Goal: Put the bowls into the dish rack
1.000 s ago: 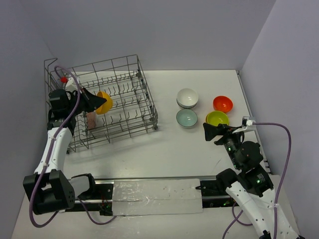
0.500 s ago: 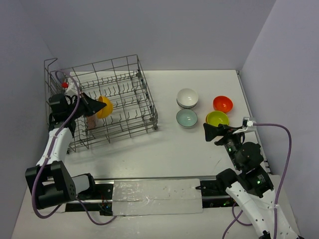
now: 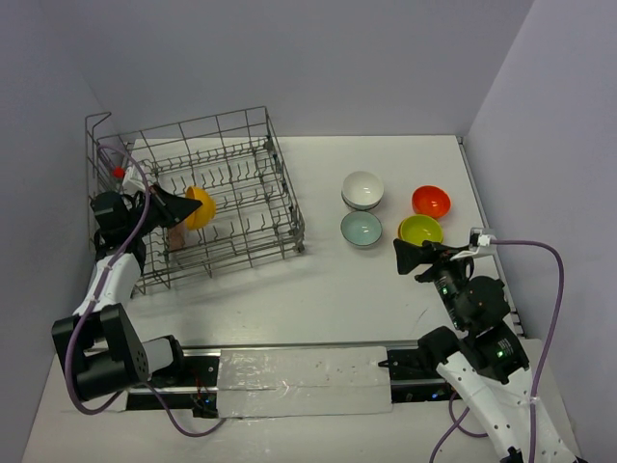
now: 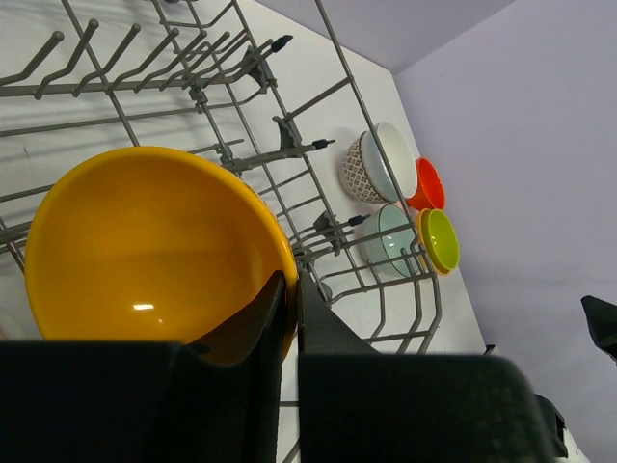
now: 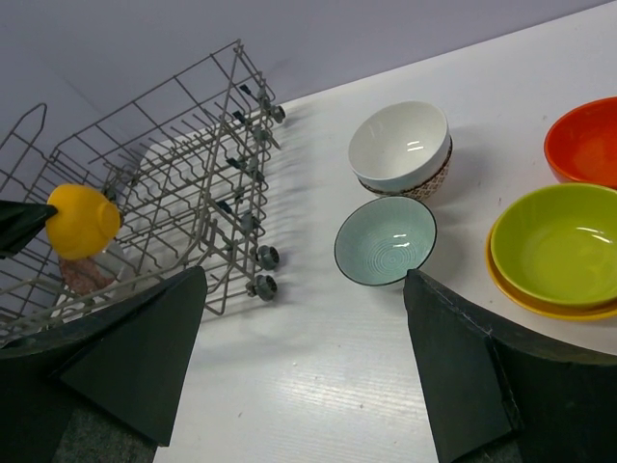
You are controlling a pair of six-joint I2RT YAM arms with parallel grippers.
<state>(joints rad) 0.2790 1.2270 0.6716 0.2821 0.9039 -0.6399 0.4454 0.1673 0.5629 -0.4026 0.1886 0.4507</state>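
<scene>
My left gripper [image 3: 188, 204] is shut on the rim of an orange bowl [image 3: 200, 206] and holds it tilted on edge among the tines inside the grey wire dish rack [image 3: 251, 145]. In the left wrist view the fingers pinch the bowl [image 4: 145, 241] at its lower right rim. A pinkish bowl [image 3: 176, 234] sits in the rack beside it. On the table to the right stand a white bowl [image 3: 362, 188] stacked on a speckled one, a pale green bowl [image 3: 361, 229], a red bowl [image 3: 431, 202] and a lime green bowl [image 3: 420, 230]. My right gripper [image 3: 410, 256] is open and empty, just in front of the lime bowl.
The lime green bowl [image 5: 559, 241] sits nested in a yellow-orange bowl [image 5: 511, 280]. The rack's near right corner has small wheels [image 5: 260, 272]. Walls close in the table at the back and on both sides.
My left gripper has moved the orange bowl slightly toward the near side and lower in the rack. The right arm has not moved.
</scene>
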